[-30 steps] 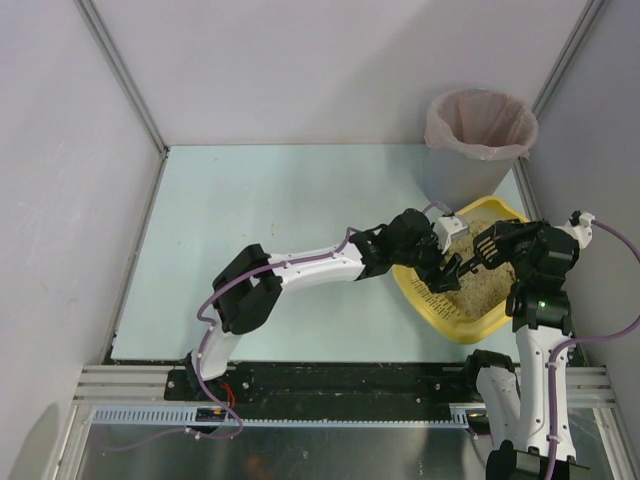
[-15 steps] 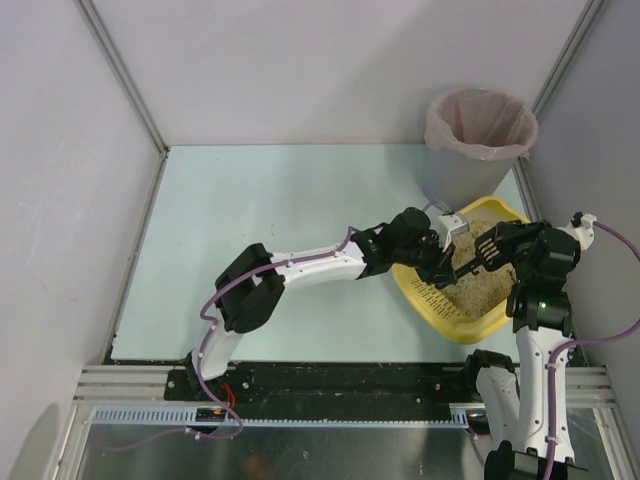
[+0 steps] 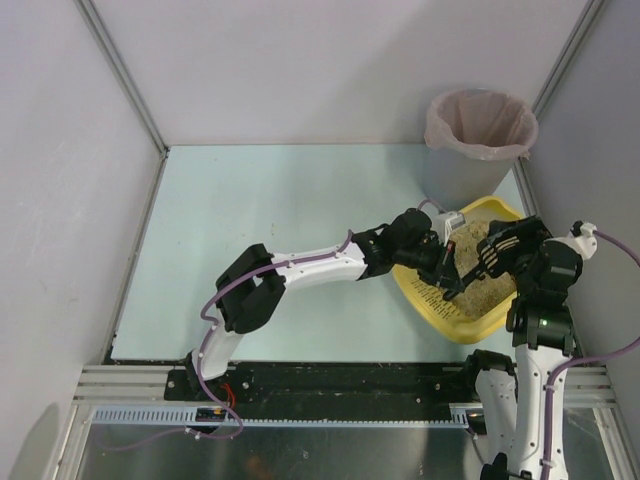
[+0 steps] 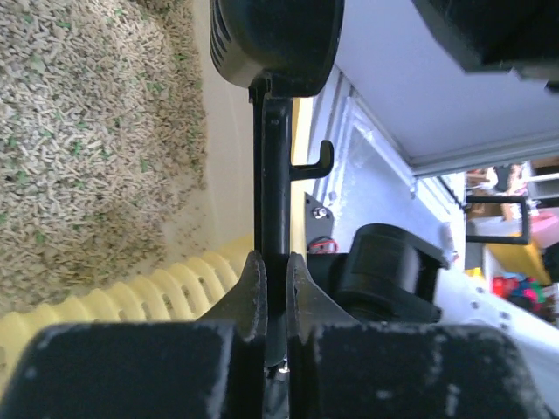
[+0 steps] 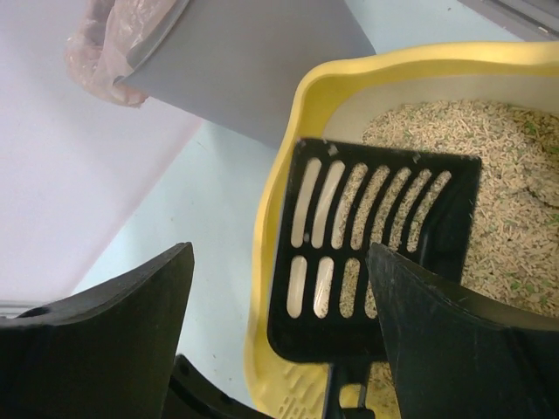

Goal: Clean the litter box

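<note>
The yellow litter box (image 3: 470, 326) sits at the right of the table, holding beige granular litter (image 5: 498, 166). A black slotted scoop (image 5: 376, 236) hangs over the inside of the box, its head above the litter. My left gripper (image 4: 275, 262) is shut on the scoop's thin black handle (image 4: 272, 175), with the ribbed yellow rim (image 4: 131, 297) just beyond the jaws. In the top view the left gripper (image 3: 447, 278) reaches in from the left. My right gripper (image 5: 279, 249) stands open, one finger on either side of the scoop head and clear of it; from above the right gripper (image 3: 487, 258) hovers over the litter.
A grey round bin (image 3: 480, 130) with a pink bag liner stands just behind the litter box, close to the back right corner; it appears again as the grey bin (image 5: 253, 61) in the right wrist view. The right wall runs close beside the box.
The left gripper has shut on the scoop's handle. The right gripper, shut before, has opened and let go of the scoop.
</note>
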You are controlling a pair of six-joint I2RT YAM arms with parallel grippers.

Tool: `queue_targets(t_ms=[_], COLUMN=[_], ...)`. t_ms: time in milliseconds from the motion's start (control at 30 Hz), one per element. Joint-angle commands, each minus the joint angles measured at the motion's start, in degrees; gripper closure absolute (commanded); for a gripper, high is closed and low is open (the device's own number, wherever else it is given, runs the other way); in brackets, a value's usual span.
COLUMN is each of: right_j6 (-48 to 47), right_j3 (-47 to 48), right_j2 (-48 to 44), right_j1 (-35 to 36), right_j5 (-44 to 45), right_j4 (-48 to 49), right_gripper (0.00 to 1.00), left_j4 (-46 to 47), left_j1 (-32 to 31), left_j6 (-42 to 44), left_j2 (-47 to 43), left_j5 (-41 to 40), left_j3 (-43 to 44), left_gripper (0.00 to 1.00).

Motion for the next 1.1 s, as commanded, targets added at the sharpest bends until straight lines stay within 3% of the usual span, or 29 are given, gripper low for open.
queue_targets(t_ms=[0, 433, 733, 1067], right_j6=[-1.58, -0.35, 0.79, 3.07], right_j3=[2.45, 2.45, -0.97, -5.54], right_j2=[-2.56, -7.22, -4.59, -2.91], right_j1=[0.16, 0.51, 2.01, 10.88], right_j5=[-0.24, -4.46, -9.56, -1.66], right_j4=[-4.98, -17.39, -14.94, -10.72], right_gripper=[0.15, 0.25, 0.33, 0.37], left_j4=[6.42, 16.44, 20.4, 23.04], left_j1=[0.58, 3.22, 3.22, 3.13], left_j6=[-12.92, -26.74, -30.87, -33.42], left_j2=[-1.15, -1.85, -2.38, -3.7], left_j5=[1.98, -1.01, -0.05, 1.27], left_j3=[1.14, -4.4, -7.3, -9.85], left_gripper=[1.0, 1.0, 1.0, 1.0])
